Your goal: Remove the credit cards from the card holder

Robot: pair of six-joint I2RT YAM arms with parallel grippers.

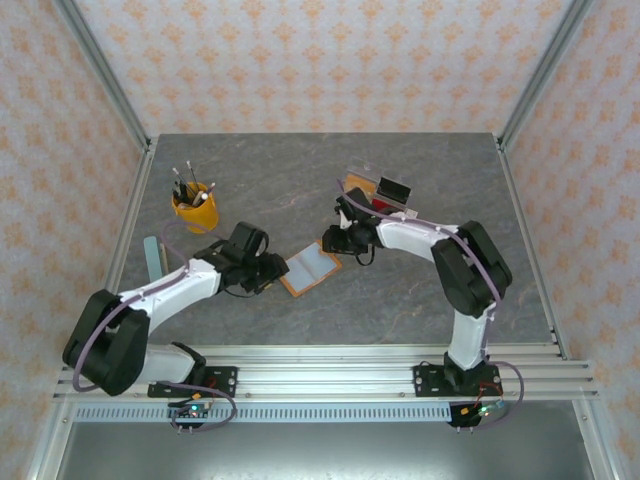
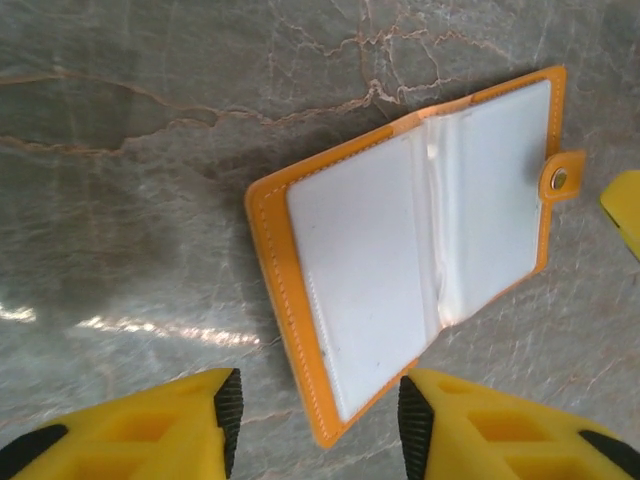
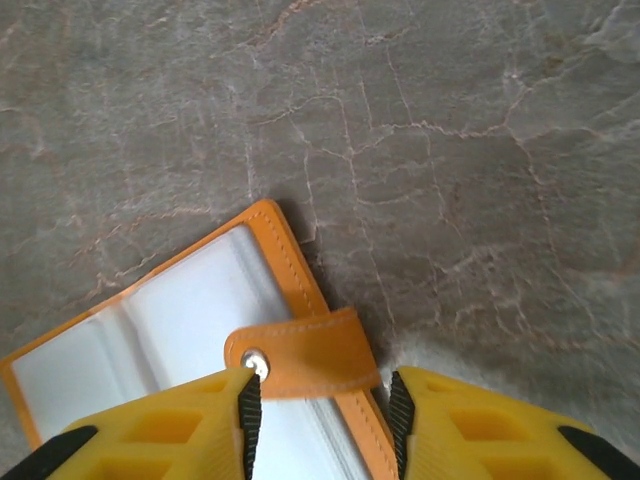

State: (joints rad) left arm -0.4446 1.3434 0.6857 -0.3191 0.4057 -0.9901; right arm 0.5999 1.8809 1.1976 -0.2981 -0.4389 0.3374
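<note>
No readable txt, labels or nos. on anything in view.

Flat rectangular folding card holder [image 2: 410, 250] is showing orange stitched edging, pale grey-white lining. Stone tabletop [image 1: 400, 310] is showing grey with pinkish veining. Round cup [image 1: 193, 212], 10 o'clock of holder, is showing yellow.

The card holder [image 1: 310, 268] lies on the tabletop [image 1: 400, 300] between the tools: left tool [image 1: 276, 272] at its left edge, right tool [image 1: 336, 240] at its back right corner. A cup [image 1: 193, 208] stands back left; a tray [image 1: 378, 188] lies behind the right tool.
</note>
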